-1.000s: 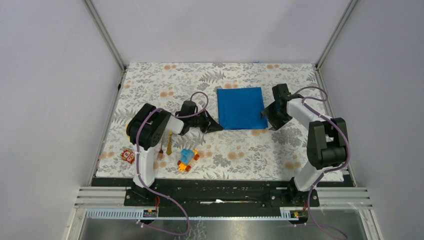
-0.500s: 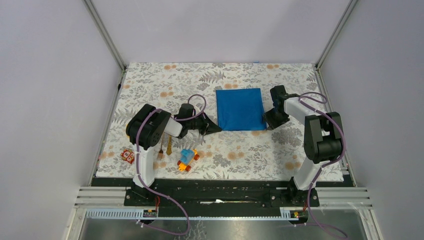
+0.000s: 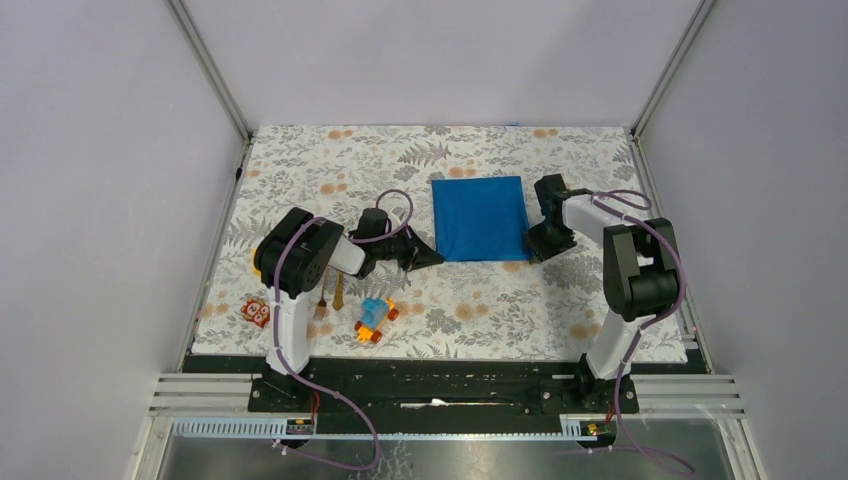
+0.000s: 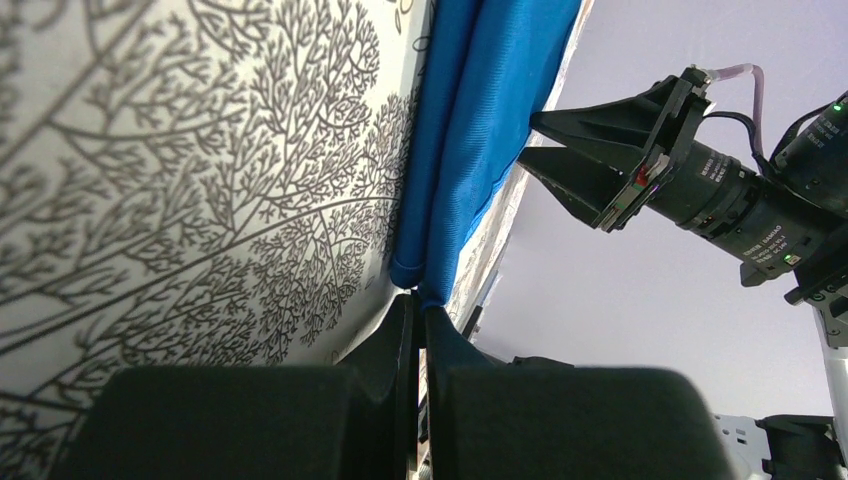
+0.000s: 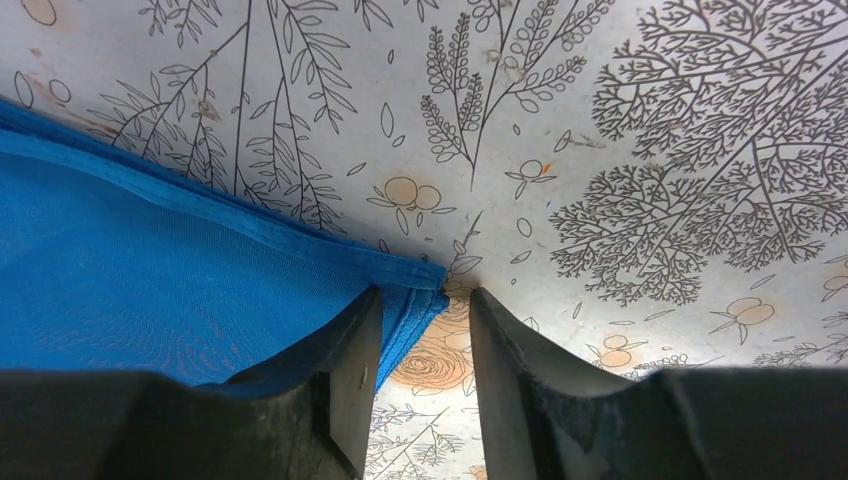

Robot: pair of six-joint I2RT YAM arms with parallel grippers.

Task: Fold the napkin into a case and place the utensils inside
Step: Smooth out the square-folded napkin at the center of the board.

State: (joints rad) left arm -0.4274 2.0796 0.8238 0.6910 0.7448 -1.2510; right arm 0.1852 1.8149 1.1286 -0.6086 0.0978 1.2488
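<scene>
Right, left hand (image 4: 420, 305) first: jaws shut tight, no gap btw the fingers, tips down at the near-left corner of the napkin (image 3: 480, 217). The wrist view showed the blue cloth tapering into the seam btw them, so it looked pinched there.

Right hand (image 5: 425, 295): jaws part-open, w/ a clear gap showing the table print. The napkin's near-right corner sat in that gap, one finger (image 5: 350, 340) on the cloth side, the other (image 5: 500, 370) over bare table just beside it. Not closed on the cloth. Both hands were low at table level, facing each other across the napkin's near edge.

Napkin itself lay flat on the table (image 3: 330, 165), in the far half, a bit right of the mid-line, edges approx square to the table edges. At both near corners it showed two layers, i.e. doubled.

Utensils (image 3: 338, 288): two slim golden-orange pieces side by side nr the left edge, in the near half, just beside the left arm and well apart from the napkin. Couldn't tell fork from knife.

Toy car (image 3: 375, 320) (blue/orange) sat just right of them, nr the near edge. Red patterned block (image 3: 257, 312) was by the near-left corner.
</scene>
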